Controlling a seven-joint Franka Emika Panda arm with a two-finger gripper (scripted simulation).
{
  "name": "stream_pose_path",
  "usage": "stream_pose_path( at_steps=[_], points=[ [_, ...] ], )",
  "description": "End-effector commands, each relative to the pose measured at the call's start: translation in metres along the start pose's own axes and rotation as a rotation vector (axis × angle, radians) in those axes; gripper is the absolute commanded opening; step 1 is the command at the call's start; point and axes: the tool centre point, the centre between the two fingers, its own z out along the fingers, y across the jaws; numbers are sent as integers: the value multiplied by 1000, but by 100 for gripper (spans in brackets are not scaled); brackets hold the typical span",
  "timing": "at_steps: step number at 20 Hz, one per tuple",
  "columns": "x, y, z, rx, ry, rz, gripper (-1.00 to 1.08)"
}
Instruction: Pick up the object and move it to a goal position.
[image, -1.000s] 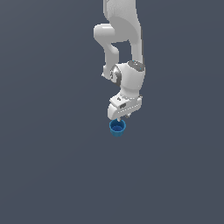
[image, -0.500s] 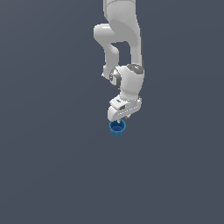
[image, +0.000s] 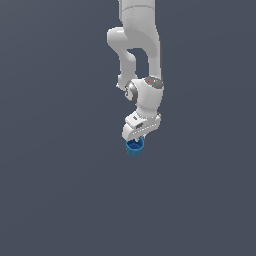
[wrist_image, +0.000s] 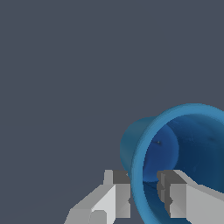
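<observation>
The object, a small bright blue round cup (image: 134, 147), sits right under my white gripper (image: 136, 139) in the middle of the exterior view. In the wrist view the cup (wrist_image: 183, 140) lies tilted with its hollow, darker inside facing the camera. My gripper (wrist_image: 145, 195) straddles the cup's rim. One finger (wrist_image: 114, 194) is outside the wall and the other finger (wrist_image: 177, 194) is inside the cup. The jaws are still open around the wall.
A plain dark grey surface (image: 60, 190) surrounds the arm on all sides. The white arm (image: 140, 45) comes down from the top of the exterior view. No other object shows.
The gripper and the cup stay at almost the same spot in the exterior view. The wrist has shifted only slightly.
</observation>
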Motion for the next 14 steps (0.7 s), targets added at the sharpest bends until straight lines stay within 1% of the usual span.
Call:
stream_pose_path(
  at_steps=[1, 9, 14],
  points=[
    [0, -1, 1, 1, -1, -1, -100],
    [1, 0, -1, 0, 0, 0, -100],
    [6, 0, -12, 0, 0, 0, -100]
  ],
)
